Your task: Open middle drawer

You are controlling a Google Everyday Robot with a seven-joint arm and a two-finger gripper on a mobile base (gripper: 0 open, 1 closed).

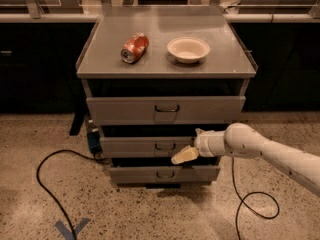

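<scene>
The middle drawer (135, 146) is the second grey front of the cabinet, with a small dark loop handle (164, 146) at its centre. Its front sits a little proud of the cabinet body, with a dark gap above it. My gripper (184, 155) comes in from the right on a white arm and sits in front of the drawer, just right of and slightly below the handle. One pale fingertip (181, 156) points left toward the handle.
The top drawer (165, 109) and lowest drawer (165, 174) bracket the middle one. A crushed red can (135, 47) and a white bowl (188, 49) rest on the cabinet top (100, 59). Black cables (45, 184) loop on the speckled floor at both sides.
</scene>
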